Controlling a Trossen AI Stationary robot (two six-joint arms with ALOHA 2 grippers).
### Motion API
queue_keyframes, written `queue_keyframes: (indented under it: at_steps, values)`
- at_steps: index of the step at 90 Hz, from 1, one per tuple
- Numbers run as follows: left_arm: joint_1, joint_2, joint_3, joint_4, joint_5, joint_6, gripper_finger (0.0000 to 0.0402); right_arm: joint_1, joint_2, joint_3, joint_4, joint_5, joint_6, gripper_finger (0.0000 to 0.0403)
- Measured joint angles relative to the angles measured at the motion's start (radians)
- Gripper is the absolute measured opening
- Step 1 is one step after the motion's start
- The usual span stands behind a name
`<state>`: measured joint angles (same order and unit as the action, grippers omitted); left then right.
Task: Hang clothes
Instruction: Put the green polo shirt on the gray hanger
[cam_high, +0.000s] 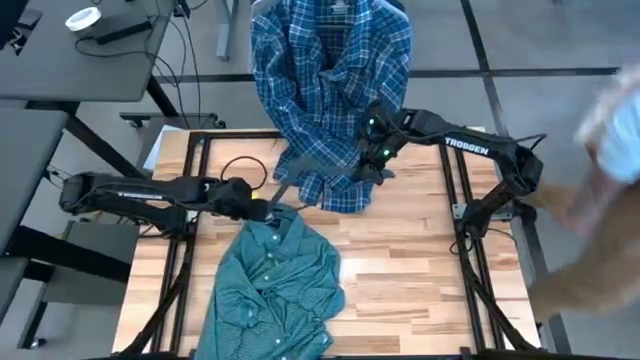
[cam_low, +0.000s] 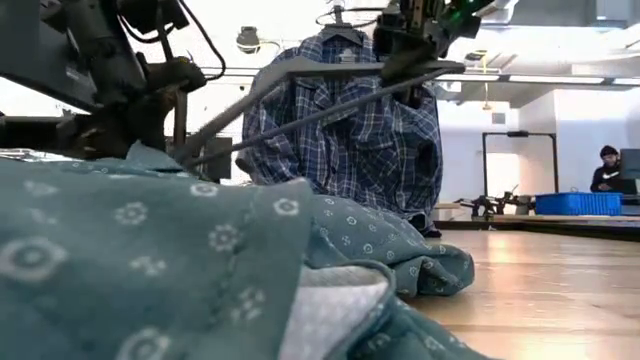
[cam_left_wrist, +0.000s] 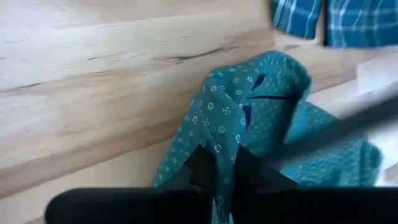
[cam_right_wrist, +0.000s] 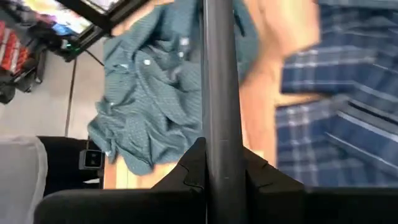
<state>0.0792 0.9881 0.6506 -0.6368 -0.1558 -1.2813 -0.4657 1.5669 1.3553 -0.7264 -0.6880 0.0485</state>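
Green flower-print shirt (cam_high: 272, 278) crumpled on the wooden table (cam_high: 420, 280), collar toward the plaid shirt. Blue-white plaid shirt (cam_high: 330, 90) hanging beyond the green shirt, hem draped onto the table's far edge. Left gripper (cam_left_wrist: 227, 171) at the green shirt's collar, fingers pinched on its fabric. Right gripper (cam_right_wrist: 217, 165) above the plaid hem, clamped on a dark hanger (cam_right_wrist: 217, 81) reaching toward the green shirt. Blue bin visible in the background.
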Motion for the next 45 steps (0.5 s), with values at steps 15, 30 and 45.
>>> queue_keyframes:
  at_steps: [15,30,45]
  values:
    - [0.0,-0.048,0.019,0.002,-0.029,-0.023,0.0005,0.068,0.001,-0.115,0.217,-0.024,0.142,0.0022]
    - [0.0,-0.068,0.115,0.002,-0.095,0.002,0.0005,0.161,0.002,-0.295,0.603,0.12,0.342,0.0022]
    - [0.0,-0.064,0.204,0.018,-0.165,0.067,0.0005,0.254,0.018,-0.471,1.047,0.342,0.544,0.0022]
